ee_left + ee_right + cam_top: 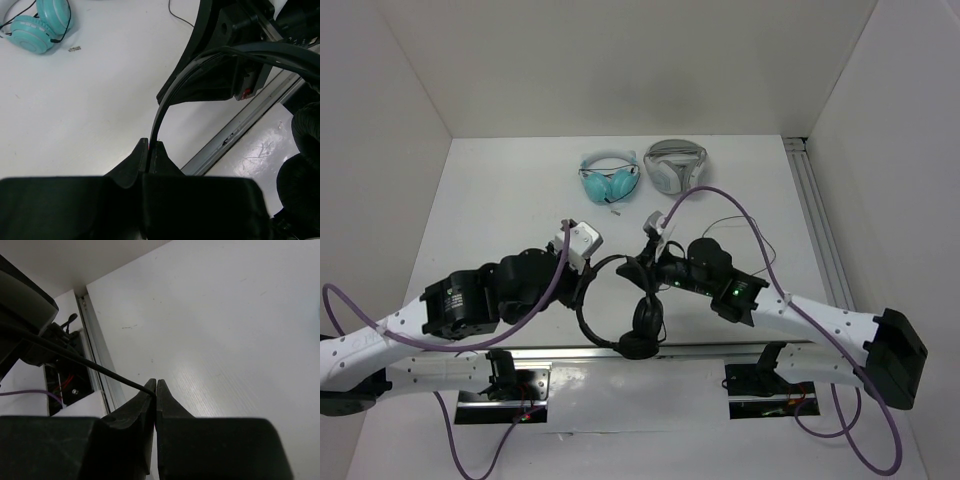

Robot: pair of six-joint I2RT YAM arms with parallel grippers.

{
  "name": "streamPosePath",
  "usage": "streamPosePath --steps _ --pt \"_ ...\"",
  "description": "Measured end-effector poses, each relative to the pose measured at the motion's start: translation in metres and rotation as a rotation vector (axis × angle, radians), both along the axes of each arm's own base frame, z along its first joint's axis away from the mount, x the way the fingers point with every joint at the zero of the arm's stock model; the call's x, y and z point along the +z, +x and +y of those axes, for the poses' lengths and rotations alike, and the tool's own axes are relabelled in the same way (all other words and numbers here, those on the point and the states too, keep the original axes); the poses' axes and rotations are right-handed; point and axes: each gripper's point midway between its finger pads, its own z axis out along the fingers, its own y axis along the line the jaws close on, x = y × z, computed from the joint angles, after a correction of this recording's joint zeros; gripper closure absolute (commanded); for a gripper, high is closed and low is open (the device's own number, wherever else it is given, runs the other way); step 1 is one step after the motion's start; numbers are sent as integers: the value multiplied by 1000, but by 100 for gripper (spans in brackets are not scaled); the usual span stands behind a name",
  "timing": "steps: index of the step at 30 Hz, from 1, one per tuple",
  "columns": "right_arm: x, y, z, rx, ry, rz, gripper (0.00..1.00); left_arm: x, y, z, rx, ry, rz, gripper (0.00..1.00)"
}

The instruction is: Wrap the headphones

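Observation:
The black headphones point(642, 325) hang between my two grippers near the table's front edge, earcups low and stacked, above the rail. My left gripper point(586, 284) is shut on the thin headband point(172, 90), which arcs up and to the right from the jaws point(150, 146). The earcups point(302, 170) show at the right edge of the left wrist view. My right gripper point(639, 267) is shut on the thin black cable point(80, 358), which runs up and left from the closed fingertips point(155, 385). More cable point(745, 228) loops over the table behind the right arm.
Teal headphones point(610, 180) and white-grey headphones point(675, 165) lie at the back of the table; the teal pair also shows in the left wrist view point(40, 25). A metal rail point(560, 351) runs along the front edge, another point(817, 210) along the right side. White walls enclose the table.

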Motion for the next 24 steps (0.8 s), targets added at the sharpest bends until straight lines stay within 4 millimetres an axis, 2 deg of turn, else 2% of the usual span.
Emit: streamPosePath --steps 1,3,6,11,12,15,21,24 --pt "-2 2 4 5 13 -2 85 -2 0 2 7 8 1 100" --pt "-10 3 9 18 24 3 81 -1 2 3 21 2 -1 100" --pt "-51 1 19 52 -13 65 71 17 8 -6 60 -102 -17 100" --pt "-118 -4 25 80 -81 184 71 32 14 -7 112 -175 -22 100" --pt "-127 -4 25 83 -91 205 74 35 15 -5 130 -184 -27 100" --pt "-139 -6 27 88 -85 228 76 46 20 2 187 -215 -32 100" --pt "-142 -12 20 97 -35 234 85 69 31 28 352 -271 -45 100" --pt "-152 -19 14 98 -43 254 86 79 34 39 415 -272 -51 100"
